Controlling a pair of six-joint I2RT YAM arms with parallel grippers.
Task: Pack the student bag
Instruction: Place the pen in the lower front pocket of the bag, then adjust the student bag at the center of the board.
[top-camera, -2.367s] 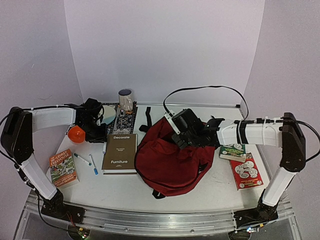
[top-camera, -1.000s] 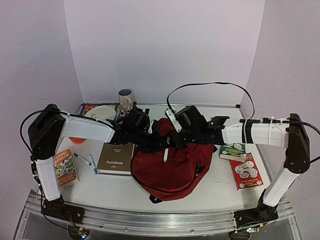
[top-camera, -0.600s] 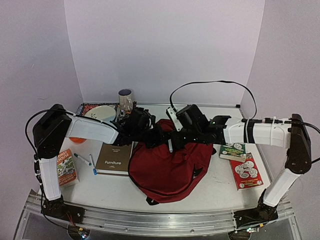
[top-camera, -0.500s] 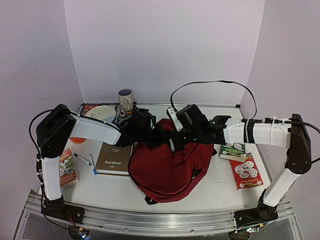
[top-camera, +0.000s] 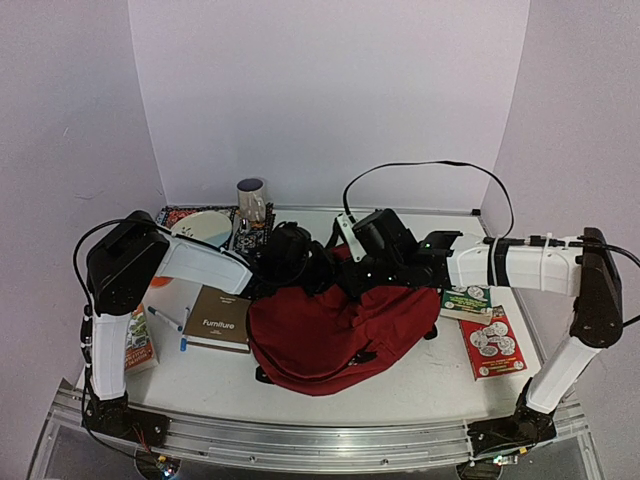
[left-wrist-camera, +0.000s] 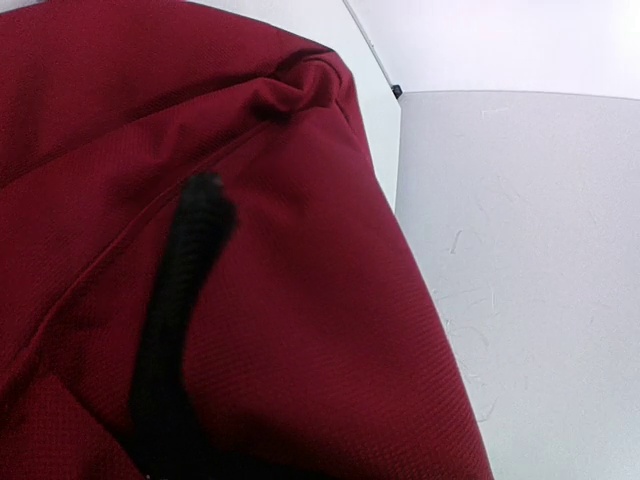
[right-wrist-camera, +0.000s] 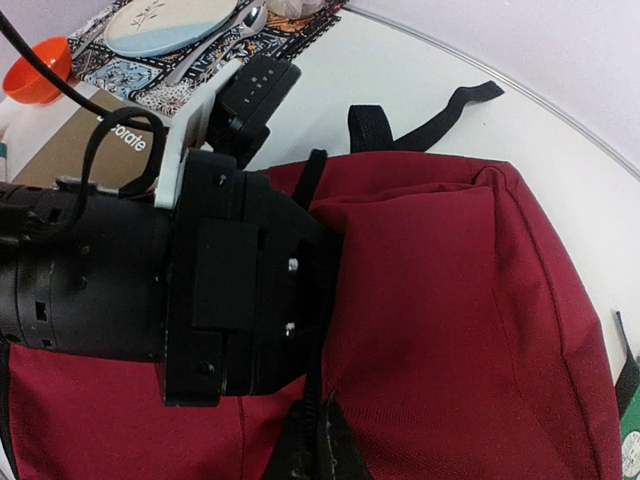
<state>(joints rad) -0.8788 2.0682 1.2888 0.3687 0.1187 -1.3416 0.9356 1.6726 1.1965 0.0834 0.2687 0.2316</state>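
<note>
Since the earlier frame the student bag (top-camera: 330, 335) has slid toward 9 o'clock and now lies mid-table, just beside the brown book (top-camera: 218, 318). The left gripper (top-camera: 303, 265) and right gripper (top-camera: 358, 278) meet at its 12 o'clock rim. Their jaws are hidden, so whether either one grips cannot be told.

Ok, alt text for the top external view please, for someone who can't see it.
The left gripper and right gripper are close together at the far edge of a dark red bag lying mid-table. A brown book lies left of it, a green book and a red book right; a mug and plate stand behind.
</note>
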